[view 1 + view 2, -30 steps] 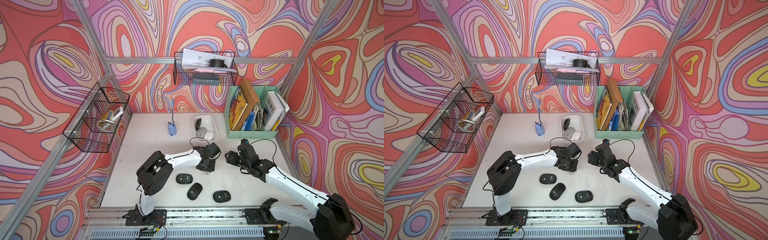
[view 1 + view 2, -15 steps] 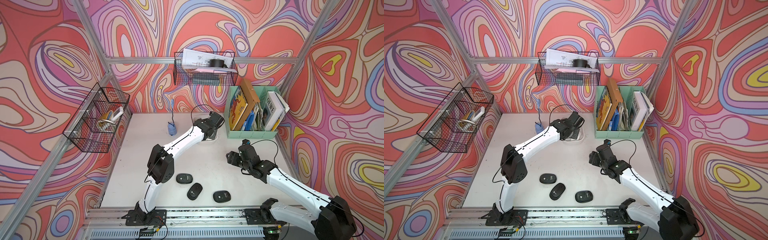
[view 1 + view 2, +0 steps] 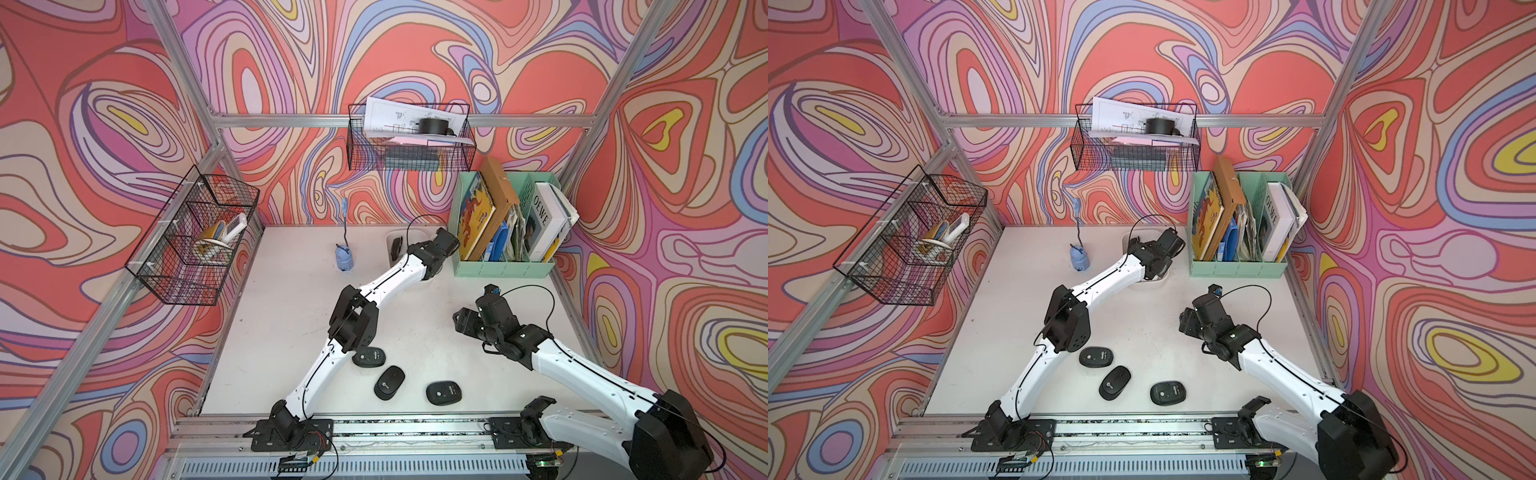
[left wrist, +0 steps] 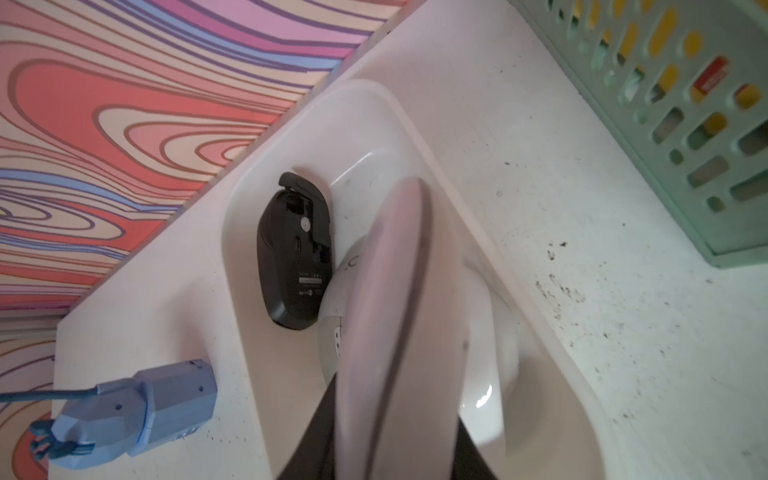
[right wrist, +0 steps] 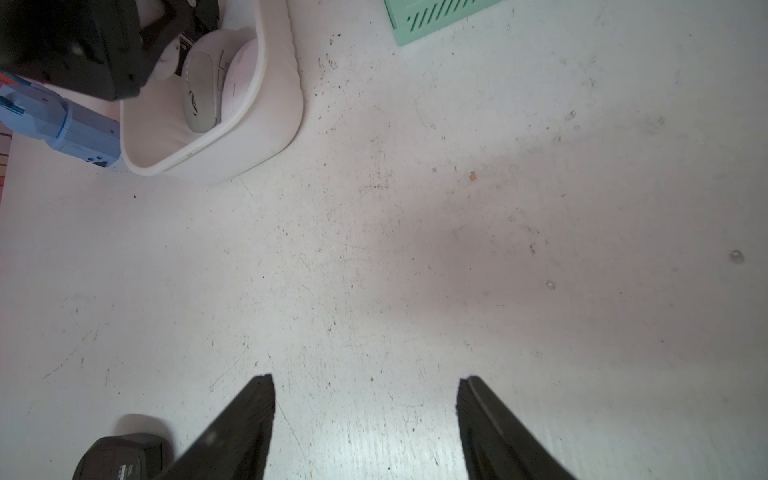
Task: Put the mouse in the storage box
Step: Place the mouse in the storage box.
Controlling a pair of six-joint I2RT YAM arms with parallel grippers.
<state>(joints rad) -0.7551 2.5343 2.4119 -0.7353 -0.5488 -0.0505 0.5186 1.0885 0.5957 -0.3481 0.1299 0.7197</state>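
**Directly over the small white plastic storage box [image 4: 237, 232], a pale pink computer mouse [image 4: 395, 311] is pinched**

In both top views the left arm stretches toward the upper middle of the frame. The left end effector [image 3: 428, 262] hangs over the box, just left of the mint-green slotted file organizer [image 3: 503, 268]. The left wrist view shows dark fingers [image 4: 316, 436] pressed against both sides of the blurred mouse, which is seen edge-on. How high it hangs above the box floor cannot be told.

Inside the box a black mouse [image 4: 295, 253] leans against a wall with its underside showing, touching a white mouse [image 4: 490, 353] beside it.

The right end effector [image 5: 365, 378] is spread with nothing between its fingers. It sits over bare white bench [image 5: 457, 249], right of centre in both top views.

Three black oval mice [image 3: 389, 382] lie on the bench in the lower middle of the frame, well apart from the box.
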